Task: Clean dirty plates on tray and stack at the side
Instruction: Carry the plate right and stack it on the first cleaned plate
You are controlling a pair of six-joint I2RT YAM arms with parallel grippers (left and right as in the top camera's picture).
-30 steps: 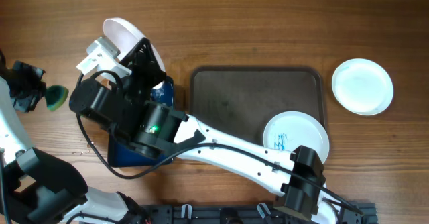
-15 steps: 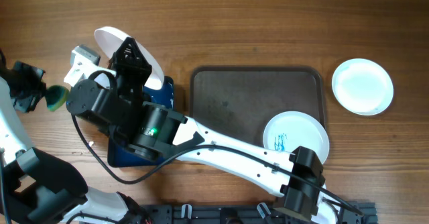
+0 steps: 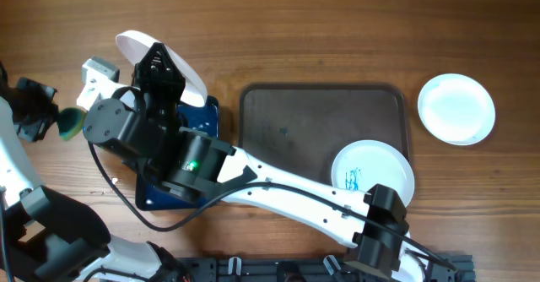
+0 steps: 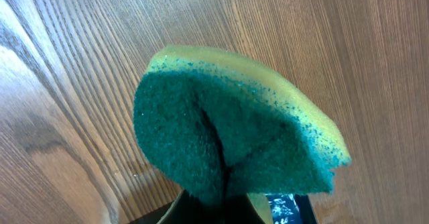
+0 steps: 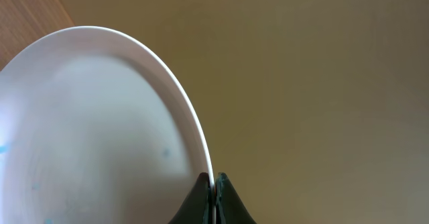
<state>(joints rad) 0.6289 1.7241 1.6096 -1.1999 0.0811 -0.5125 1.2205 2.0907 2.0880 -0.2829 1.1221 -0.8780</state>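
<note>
Black right gripper (image 5: 213,185) is clenched on the rim of a round white shallow plate (image 5: 87,130), holding it tilted in the air near a small dark blue tray (image 3: 205,113). Left gripper (image 3: 51,118), at the left side of the wooden table (image 3: 337,29), grasps a green and yellow sponge (image 4: 228,143). A second white plate (image 3: 375,168) with blue scribbles lies in the near right corner of the large dark grey-brown tray (image 3: 287,122); a third white plate (image 3: 456,108) rests on the table just beside that tray

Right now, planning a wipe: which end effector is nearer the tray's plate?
Right. Right end effector, gripping another plate, is left of the tray's plate; left end effector, holding a sponge, farther left.
</note>
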